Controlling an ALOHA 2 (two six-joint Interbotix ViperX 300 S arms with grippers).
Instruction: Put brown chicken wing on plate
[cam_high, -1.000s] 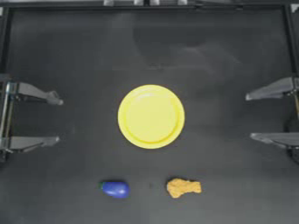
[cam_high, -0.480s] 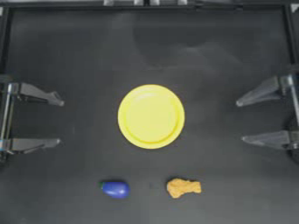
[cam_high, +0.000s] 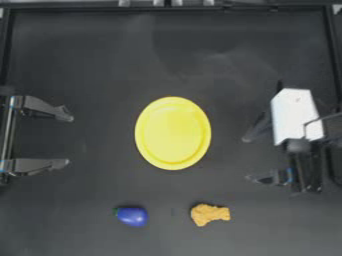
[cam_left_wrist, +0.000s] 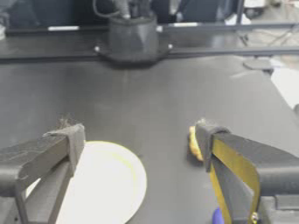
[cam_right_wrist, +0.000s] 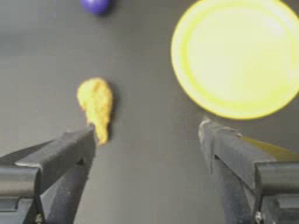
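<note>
— Two grippers, then: where are they?

— Left gripper (cam_high: 67, 140) sits at the left edge of the top view, jaws spread wide, holding nothing. Right gripper (cam_high: 254, 156) is at the right side, level with the plate's lower half, its jaws also parted and empty.

— And the brown chicken wing?

— Brown chicken wing (cam_high: 210, 214) lies on the dark table (cam_high: 100, 65) near the bottom of the frame, slightly right of centre, below the yellow plate (cam_high: 173, 132) and apart from it. In the right wrist view the wing (cam_right_wrist: 96, 107) lies just beyond one jaw tip, with the plate (cam_right_wrist: 239, 57) off to the other side.

— Anything else down there?

— One glossy blue rounded object (cam_high: 132, 216) with a green tip, left of the wing, well apart from it.
</note>
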